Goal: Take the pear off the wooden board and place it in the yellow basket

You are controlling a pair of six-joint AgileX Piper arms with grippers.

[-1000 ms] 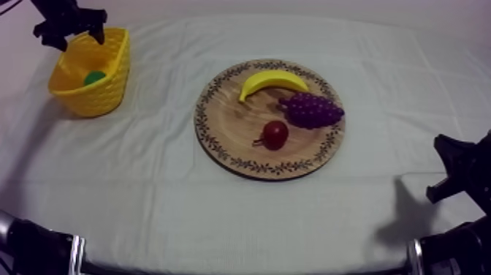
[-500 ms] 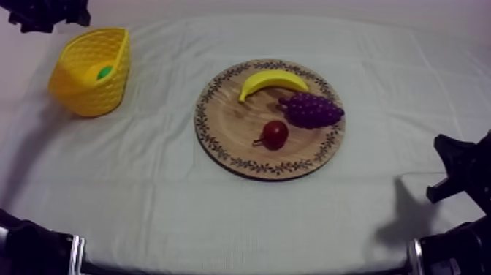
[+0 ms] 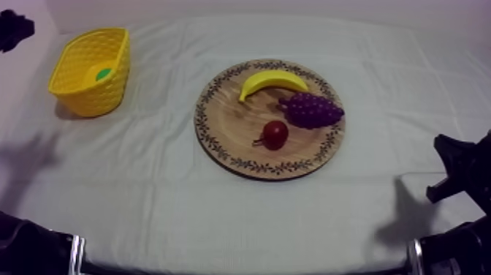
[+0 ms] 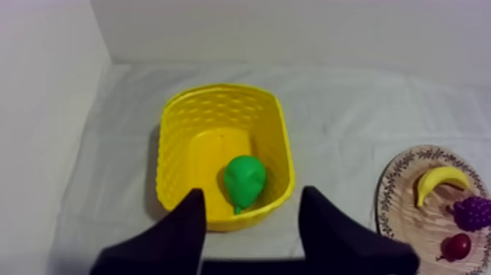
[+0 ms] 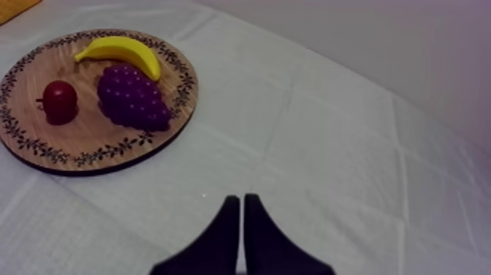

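The table under a grey-white cloth (image 3: 183,197) carried everything. Near its middle lay the round wooden board with a patterned rim (image 3: 230,128). The yellow plastic basket with woven-looking walls (image 3: 80,95) stood well apart from the board, at my left side of the table.

The left gripper (image 4: 252,196) hung high up, short of the basket. Its two black fingers were wide apart, and nothing was between them. The right gripper (image 5: 242,199) was low over the bare cloth, near the board. Its fingers lay together as a narrow wedge and held nothing.

On the board, the purple bunch of toy grapes (image 3: 311,110) lay just beside the yellow toy banana (image 3: 272,80), which curved along the far part of the board.

The green toy pear (image 4: 244,181) was inside the basket, on its floor and close to the end wall nearest the left gripper. It was bright green and smooth, with a rounded body. It lay on its side, and a thin green stem pointed toward that wall.

The small red fruit with a short dark stem (image 3: 275,134) lay on the board, near the grapes but apart from them.
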